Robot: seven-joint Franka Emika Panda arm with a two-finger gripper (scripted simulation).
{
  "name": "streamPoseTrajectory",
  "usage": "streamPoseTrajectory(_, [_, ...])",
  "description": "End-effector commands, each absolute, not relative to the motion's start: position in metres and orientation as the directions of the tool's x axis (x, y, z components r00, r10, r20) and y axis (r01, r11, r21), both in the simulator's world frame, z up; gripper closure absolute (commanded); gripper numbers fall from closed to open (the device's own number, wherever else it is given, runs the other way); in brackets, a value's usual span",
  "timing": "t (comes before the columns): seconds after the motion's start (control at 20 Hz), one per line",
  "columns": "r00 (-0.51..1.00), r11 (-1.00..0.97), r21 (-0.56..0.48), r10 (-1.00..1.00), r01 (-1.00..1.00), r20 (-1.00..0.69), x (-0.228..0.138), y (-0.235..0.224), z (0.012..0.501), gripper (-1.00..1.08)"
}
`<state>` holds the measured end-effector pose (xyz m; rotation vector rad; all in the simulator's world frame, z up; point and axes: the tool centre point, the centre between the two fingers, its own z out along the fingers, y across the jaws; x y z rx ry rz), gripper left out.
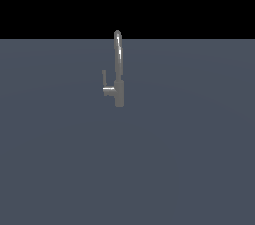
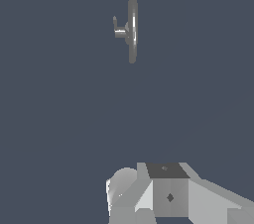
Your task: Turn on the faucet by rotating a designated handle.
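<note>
A: Handle [image 1: 106, 85] first, at the exterior view's left of the faucet [image 1: 118, 72]. Short horizontal stub off the body, thin tip bent upward. Small target, far shorter than the spout. Untouched; nothing near it.

B: Best approach, as a judgement: come in from the handle's side, not across the spout. Open wide before arriving, straddle the stub or hook behind the bent tip, then sweep in an arc about the body's axis. Pushing straight would likely slip off so thin a lever.

A: Agreed. Risk of clipping the tall arched spout if approached from the exterior view's right. Keep clear of it.

B: Faucet position: standing alone on the flat grey surface, about the middle of the exterior view, toward the far side. Same in the wrist view: faucet [image 2: 132, 28] seen nearly end-on, handle [image 2: 119, 29] poking out to one side.

A: Now the claw. Not in the exterior view at all. Wrist view shows only blocky grey-white parts of the gripper [image 2: 168, 196] at the frame edge.

B: Fingertips not visible. Cannot tell how far open, or closed. Nothing seen held.

A: Relation: faucet well apart from the claw, a wide stretch of bare surface between. Approach stage, barely begun by the look of it.
</note>
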<state>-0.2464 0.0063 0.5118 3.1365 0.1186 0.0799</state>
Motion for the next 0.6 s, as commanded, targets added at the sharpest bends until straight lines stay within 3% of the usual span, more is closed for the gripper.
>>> streamPoseTrajectory(0.0, [0.996, -0.998, 0.004, 0.071, 0.07, 0.055, -0.246, 0.006, 0.513, 1.08])
streamPoseTrajectory(0.55, [0.985, -0.998, 0.011, -0.052, -0.054, 0.167, -0.249, 0.018, 0.551, 1.08])
